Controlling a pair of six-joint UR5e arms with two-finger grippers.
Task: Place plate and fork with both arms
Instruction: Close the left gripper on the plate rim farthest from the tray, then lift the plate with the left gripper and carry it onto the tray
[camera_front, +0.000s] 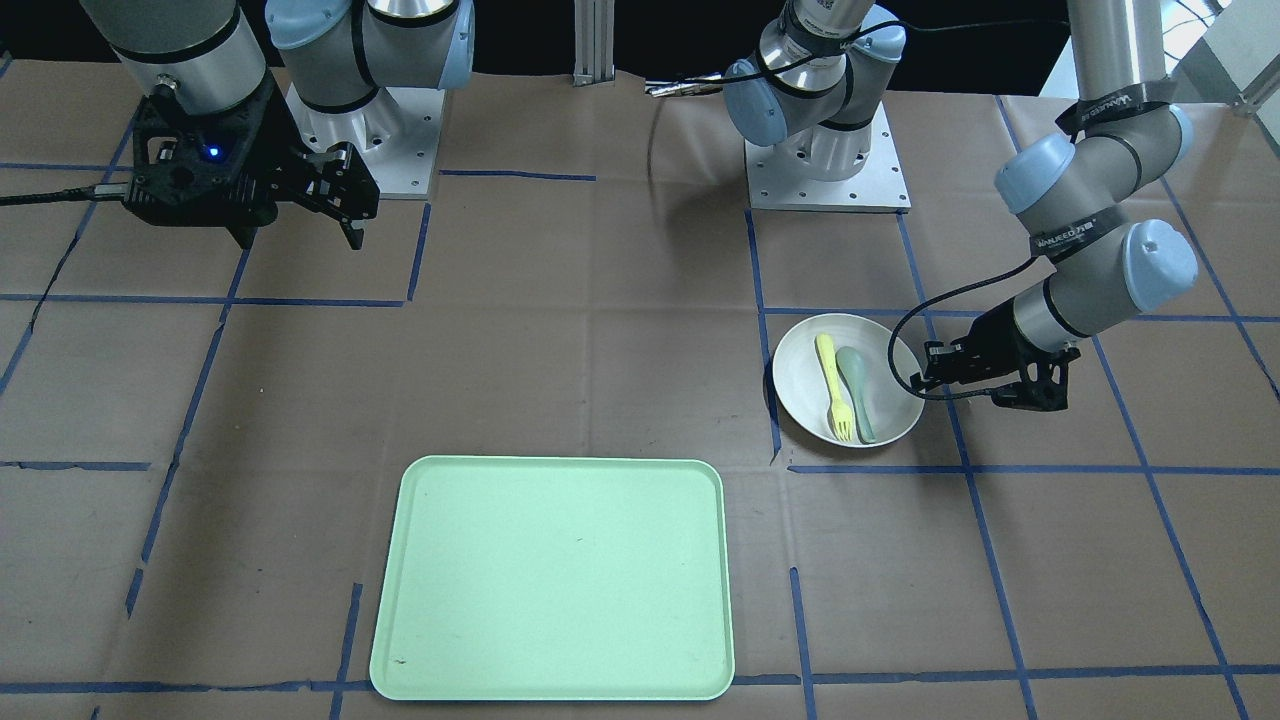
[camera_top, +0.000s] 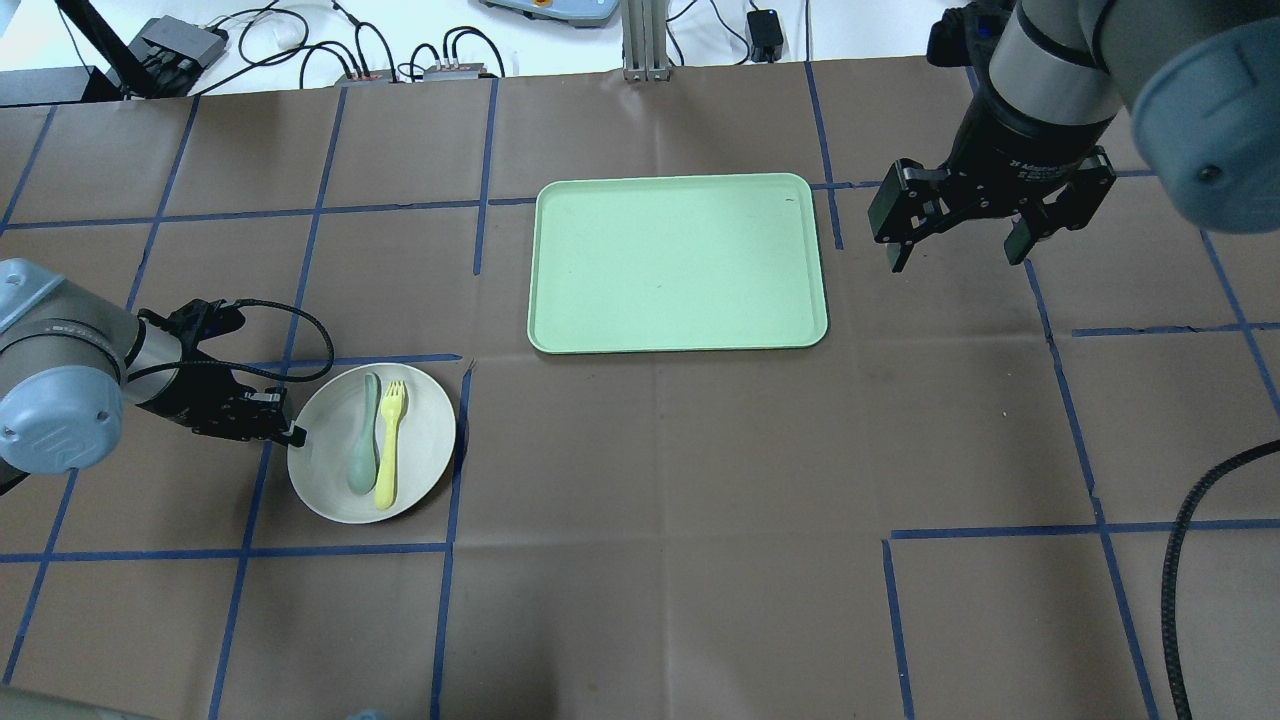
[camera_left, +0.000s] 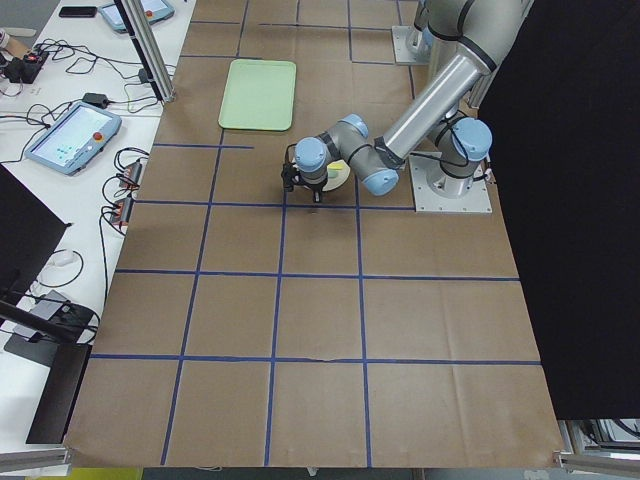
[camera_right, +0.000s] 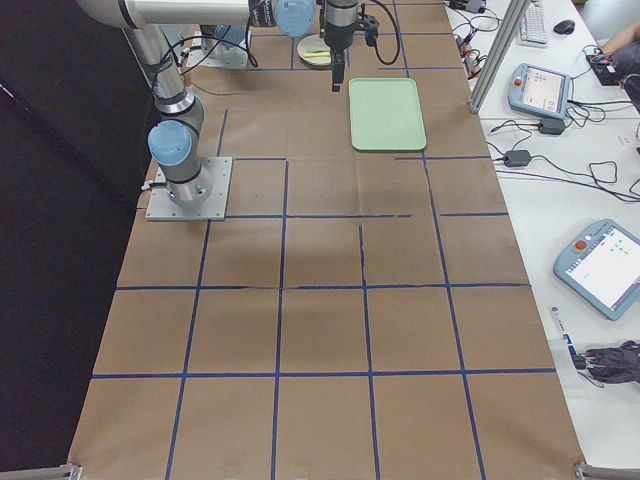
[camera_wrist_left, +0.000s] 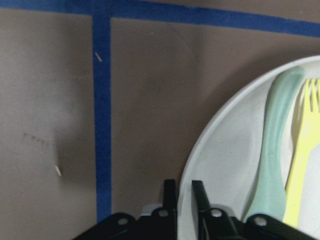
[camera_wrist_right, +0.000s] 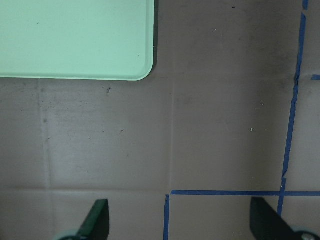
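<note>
**Inspector:** Front-facing view, progress?

**Assessor:** Nothing placed yet. The plate (camera_front: 795, 372) sits on the tabletop (camera_front: 600, 380), well apart from the tray (camera_front: 550, 570), which is bare. The fork (camera_front: 832, 385) lies in the plate, just beside a spoon (camera_front: 858, 392). The left claw (camera_front: 918, 380) is at the plate's rim. The right claw (camera_front: 300, 235) hangs spread wide, holding nothing.

**Inspector:** Overhead view, the fork's lie?

**Assessor:** Its long axis runs near-to-far, roughly parallel to the spoon. The tines point away from the robot and the handle points toward it. The fork is on the spoon's tray side.

**Inspector:** Side views?

**Assessor:** Too small to add anything; the plate is largely hidden by the near arm.

**Inspector:** Left wrist view?

**Assessor:** One finger is outside the rim and one inside, drawn close. I judge the plate not yet pinched, let alone lifted.

**Inspector:** Right wrist view?

**Assessor:** Fingers wide apart over bare tabletop, with the tray's corner ahead.

**Inspector:** Outstanding?

**Assessor:** By my estimate, everything: carrying the plate, then picking and setting down the fork.
</note>
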